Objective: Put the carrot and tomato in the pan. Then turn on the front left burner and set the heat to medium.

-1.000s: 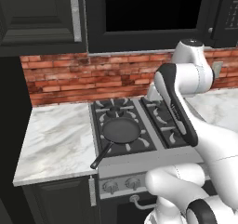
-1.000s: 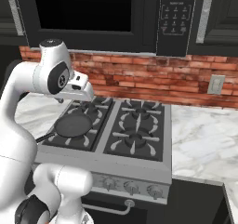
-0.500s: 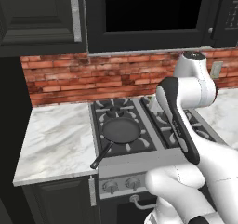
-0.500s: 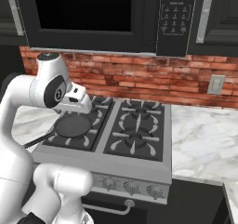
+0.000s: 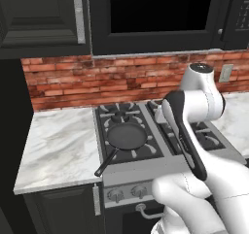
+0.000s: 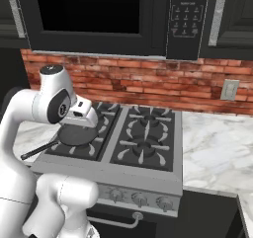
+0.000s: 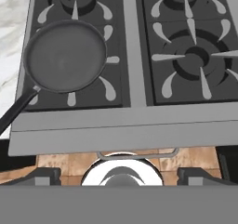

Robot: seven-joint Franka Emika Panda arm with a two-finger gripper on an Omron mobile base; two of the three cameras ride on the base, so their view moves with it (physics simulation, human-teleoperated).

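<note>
The black pan (image 7: 65, 56) sits empty on the front left burner (image 7: 109, 86) of the steel stove, its long handle (image 7: 16, 108) pointing toward the front left corner. It also appears as the pan (image 5: 126, 136) and the pan (image 6: 76, 136). The carrot and the tomato are out of view. My gripper (image 7: 121, 176) hovers above the stove's front edge, looking down, open with its dark fingertips (image 7: 46, 175) far apart and nothing between them. From the right base camera the hand (image 6: 83, 113) hangs just above the pan's far side.
Three other burners surround the pan, such as the front right burner (image 7: 193, 56). Control knobs (image 6: 140, 199) line the stove's front panel. Marble counters lie on the left (image 5: 58, 145) and right (image 6: 217, 148). A brick wall (image 5: 121, 77) and a microwave (image 6: 99, 15) stand behind.
The arm has folded downward, bringing the hand lower over the front of the stove. The jaws stay wide. The pan has not moved.
</note>
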